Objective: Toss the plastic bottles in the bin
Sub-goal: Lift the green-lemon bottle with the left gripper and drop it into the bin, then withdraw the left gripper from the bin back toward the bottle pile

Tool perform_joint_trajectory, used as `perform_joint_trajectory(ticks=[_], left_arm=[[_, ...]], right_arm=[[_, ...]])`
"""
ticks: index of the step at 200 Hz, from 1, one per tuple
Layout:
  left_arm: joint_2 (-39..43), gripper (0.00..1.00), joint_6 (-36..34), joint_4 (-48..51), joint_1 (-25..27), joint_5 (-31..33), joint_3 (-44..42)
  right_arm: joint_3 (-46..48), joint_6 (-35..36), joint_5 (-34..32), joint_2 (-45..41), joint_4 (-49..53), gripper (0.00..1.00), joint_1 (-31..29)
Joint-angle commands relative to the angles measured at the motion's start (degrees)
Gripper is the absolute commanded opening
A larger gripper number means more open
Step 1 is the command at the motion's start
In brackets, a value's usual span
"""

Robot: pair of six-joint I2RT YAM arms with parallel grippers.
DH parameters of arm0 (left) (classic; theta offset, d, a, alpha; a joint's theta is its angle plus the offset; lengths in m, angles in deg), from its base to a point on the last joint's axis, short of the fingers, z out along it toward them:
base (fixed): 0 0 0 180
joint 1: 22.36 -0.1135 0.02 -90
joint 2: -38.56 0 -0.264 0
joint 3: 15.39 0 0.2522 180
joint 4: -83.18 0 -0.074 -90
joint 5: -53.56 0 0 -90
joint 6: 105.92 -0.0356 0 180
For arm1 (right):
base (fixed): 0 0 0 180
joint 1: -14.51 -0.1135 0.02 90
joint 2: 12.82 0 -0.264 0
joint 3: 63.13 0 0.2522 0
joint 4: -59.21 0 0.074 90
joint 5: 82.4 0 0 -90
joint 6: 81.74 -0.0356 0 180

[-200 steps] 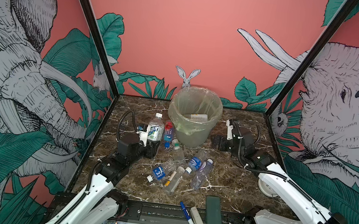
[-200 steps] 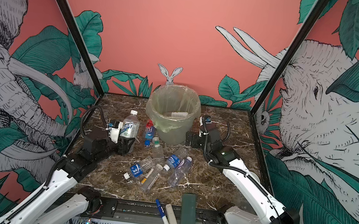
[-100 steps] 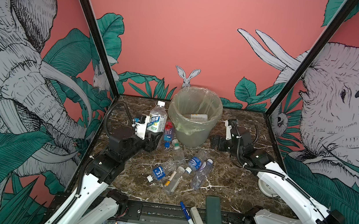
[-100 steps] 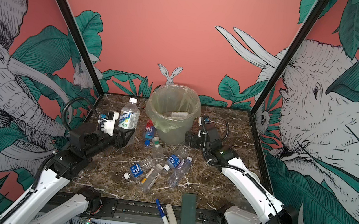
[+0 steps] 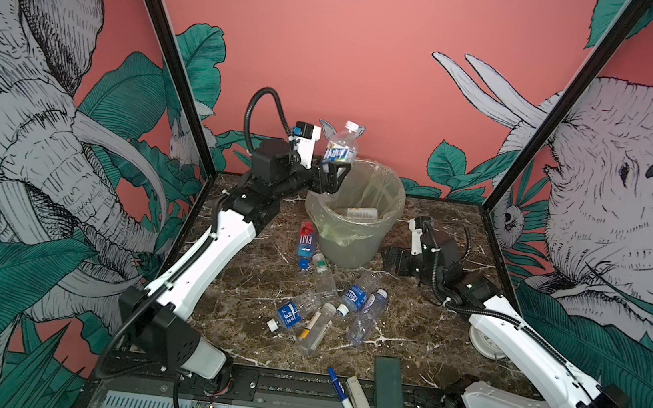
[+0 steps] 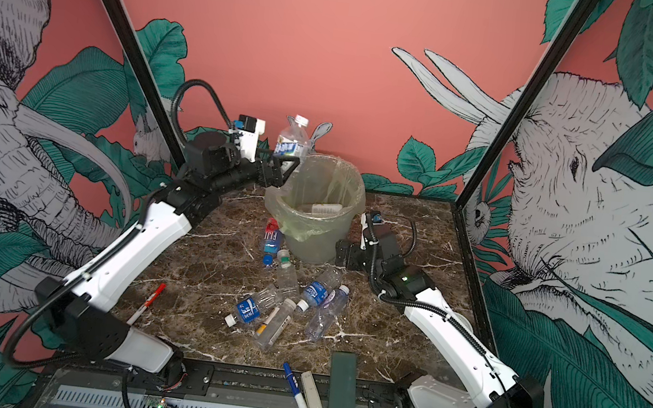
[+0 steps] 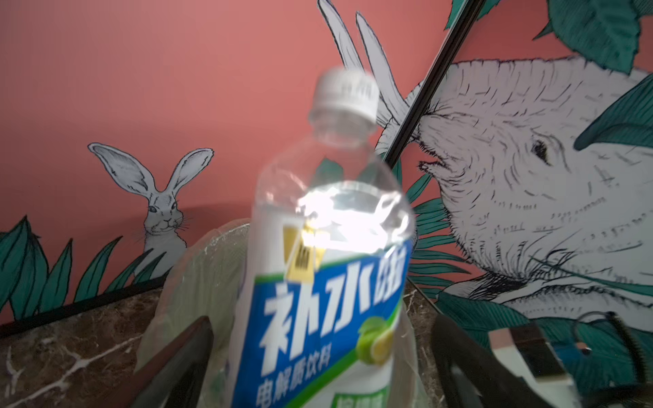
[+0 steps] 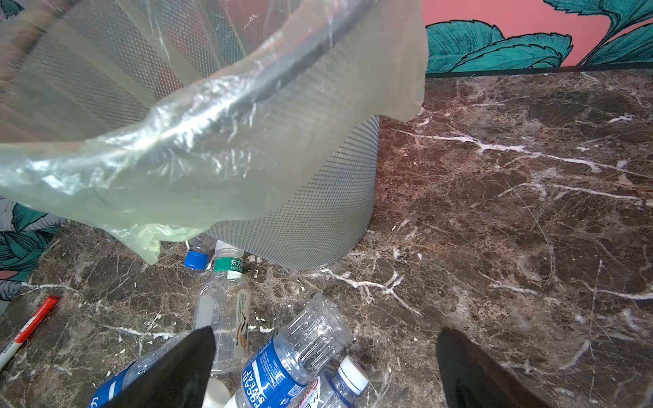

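A clear plastic bottle point(image 5: 341, 148) point(image 6: 292, 142) with a white cap and a blue-and-white label point(image 7: 328, 318) stands upright over the left rim of the bin point(image 5: 347, 249) point(image 6: 311, 245). My left gripper point(image 5: 332, 176) point(image 6: 278, 170) point(image 7: 325, 323) is open around its lower part, with a gap on each side. A bottle point(image 5: 357, 212) lies inside the bag-lined bin. Several more bottles point(image 5: 356, 296) point(image 6: 317, 292) point(image 8: 282, 367) lie on the marble in front of it. My right gripper point(image 5: 394, 259) point(image 6: 346, 253) point(image 8: 325, 332) is open and empty, low beside the bin's right side.
A red-and-white pen point(image 6: 148, 304) point(image 8: 31, 328) lies left of the bottles. At the front edge lie a blue marker point(image 5: 339, 390), a white stick point(image 5: 357, 397) and a dark green bar point(image 5: 388, 400). A white round disc point(image 5: 485, 340) sits under the right arm. Painted walls close three sides.
My left arm has lifted the white-capped bottle from beside the bin up to its rim, and its jaws have opened off the bottle. The right arm has hardly moved.
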State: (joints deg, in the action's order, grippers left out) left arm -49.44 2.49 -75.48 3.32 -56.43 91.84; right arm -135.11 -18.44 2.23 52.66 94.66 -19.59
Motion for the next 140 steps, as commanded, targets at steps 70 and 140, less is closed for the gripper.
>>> perform_joint_trajectory(ticks=[70, 140], left_arm=[[10.8, 1.00, -5.2, 3.5, -0.2, 4.9, -8.0], [16.3, 1.00, -7.8, 7.0, -0.2, 6.2, -14.7]], right_arm=[[1.1, -0.5, -0.6, -3.3, -0.4, 1.00, -0.1], [1.6, -1.9, -0.8, -2.5, -0.6, 0.99, -0.1]])
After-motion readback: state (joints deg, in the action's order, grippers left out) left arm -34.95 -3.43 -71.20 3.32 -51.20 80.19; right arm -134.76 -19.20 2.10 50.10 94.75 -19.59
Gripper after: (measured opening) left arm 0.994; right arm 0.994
